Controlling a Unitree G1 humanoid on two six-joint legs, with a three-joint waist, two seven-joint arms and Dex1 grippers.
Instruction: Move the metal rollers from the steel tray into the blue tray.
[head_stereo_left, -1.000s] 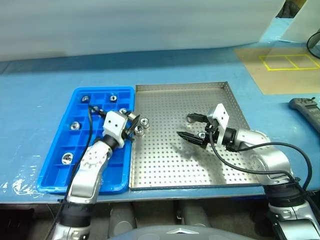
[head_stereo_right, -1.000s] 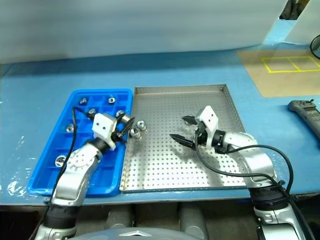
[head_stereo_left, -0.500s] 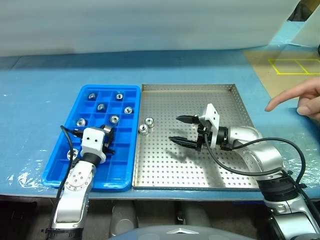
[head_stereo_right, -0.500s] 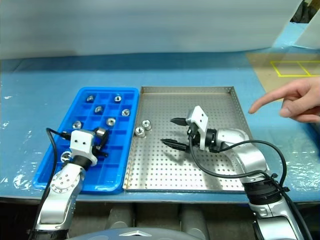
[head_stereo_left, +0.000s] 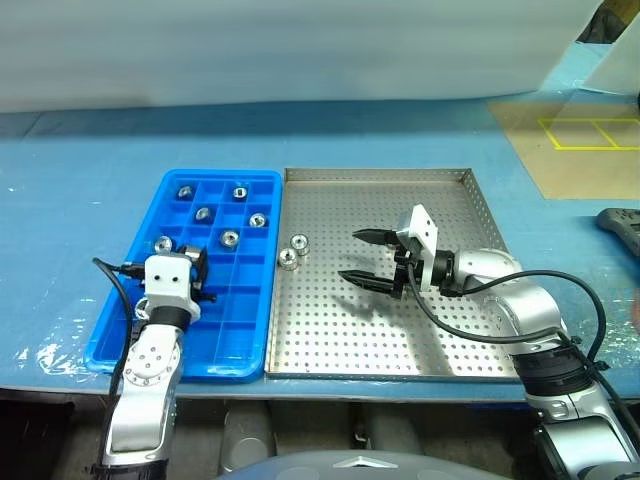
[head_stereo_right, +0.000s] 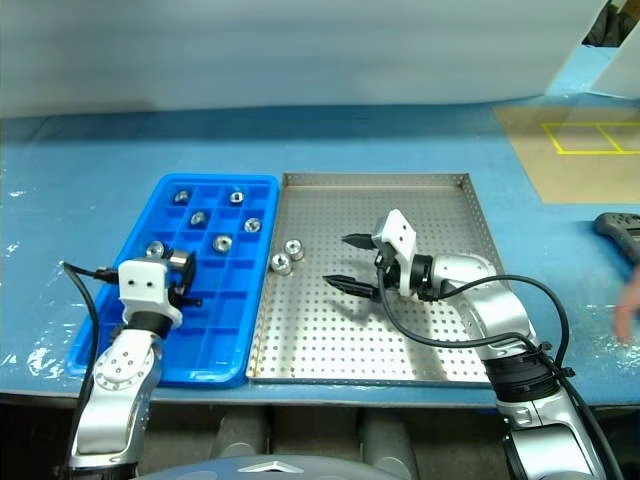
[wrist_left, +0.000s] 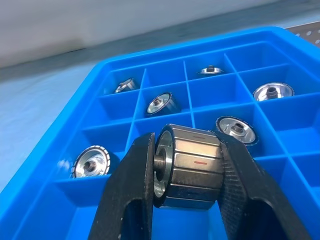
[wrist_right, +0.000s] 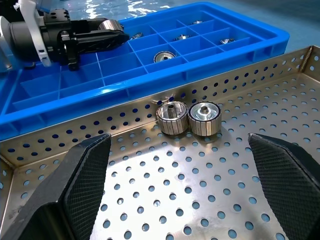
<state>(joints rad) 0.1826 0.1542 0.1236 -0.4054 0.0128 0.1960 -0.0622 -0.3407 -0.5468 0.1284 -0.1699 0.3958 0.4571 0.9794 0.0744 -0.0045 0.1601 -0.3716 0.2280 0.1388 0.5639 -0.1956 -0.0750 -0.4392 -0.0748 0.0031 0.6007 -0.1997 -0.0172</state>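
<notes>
My left gripper (wrist_left: 186, 172) pinches one roller (wrist_left: 187, 165) between its black fingers (wrist_left: 131, 200), held above the blue tray (head_stereo_left: 140, 352) over its left-hand cells. My right gripper (head_stereo_left: 362, 257) has its fingers spread wide with nothing between them, hovering over the steel tray (head_stereo_left: 470, 340) near its middle. Two loose rollers (head_stereo_left: 292, 250) lie side by side, touching, on the steel tray's perforated floor close to the rim that borders the blue tray. Six more rollers (head_stereo_left: 229, 238) sit singly in cells toward the blue tray's far end.

Both trays rest edge to edge on a blue table (head_stereo_left: 70, 190), with a pale sheet hanging behind it. Right of the steel tray I see a tan mat (head_stereo_left: 580, 150) with yellow lines and a dark handset (head_stereo_left: 622, 224).

My left forearm reaches forward along the blue tray; my right forearm bends in from the right, gripper pointing toward the blue tray.
</notes>
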